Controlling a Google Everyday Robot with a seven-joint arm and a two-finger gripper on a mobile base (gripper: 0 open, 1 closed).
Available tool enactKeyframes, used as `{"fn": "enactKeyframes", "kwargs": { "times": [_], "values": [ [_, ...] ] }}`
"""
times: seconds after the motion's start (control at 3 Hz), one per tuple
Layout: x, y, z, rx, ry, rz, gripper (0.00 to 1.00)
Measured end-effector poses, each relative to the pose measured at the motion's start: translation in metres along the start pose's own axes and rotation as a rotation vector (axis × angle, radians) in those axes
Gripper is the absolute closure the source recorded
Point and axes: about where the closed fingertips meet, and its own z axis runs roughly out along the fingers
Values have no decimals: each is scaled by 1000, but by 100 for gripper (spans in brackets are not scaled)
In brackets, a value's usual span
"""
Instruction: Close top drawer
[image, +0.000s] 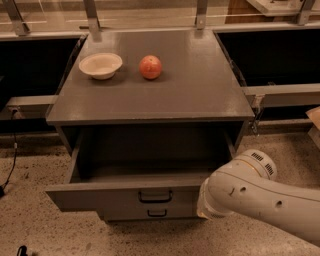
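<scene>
While the top drawer (100, 195) gapes, pincer hides behind arm (255, 195).

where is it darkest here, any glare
Camera view: the top drawer lies in deep shadow inside, under the tabletop; the bowl and apple are evenly lit, without harsh glare; the gripper is hidden behind the arm by the drawer's front, right end.

The top drawer (100, 196) of a grey cabinet (200, 95) is seen pulled out, with its boxy interior exposed and a dark loop handle (155, 196) set at the centre of its front panel. A white arm (260, 197) is seen at the lower right, its end in front of the panel's right part. The gripper is hidden behind it. A white bowl (100, 65) and a red apple (150, 67) are set near each other on the cabinet top.
</scene>
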Motion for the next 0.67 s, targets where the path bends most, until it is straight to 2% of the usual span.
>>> {"fn": "enactKeyframes", "kwargs": {
  "times": [0.33, 0.67],
  "values": [
    [0, 0, 0, 0, 0, 0, 27],
    [0, 0, 0, 0, 0, 0, 4]
  ]
}}
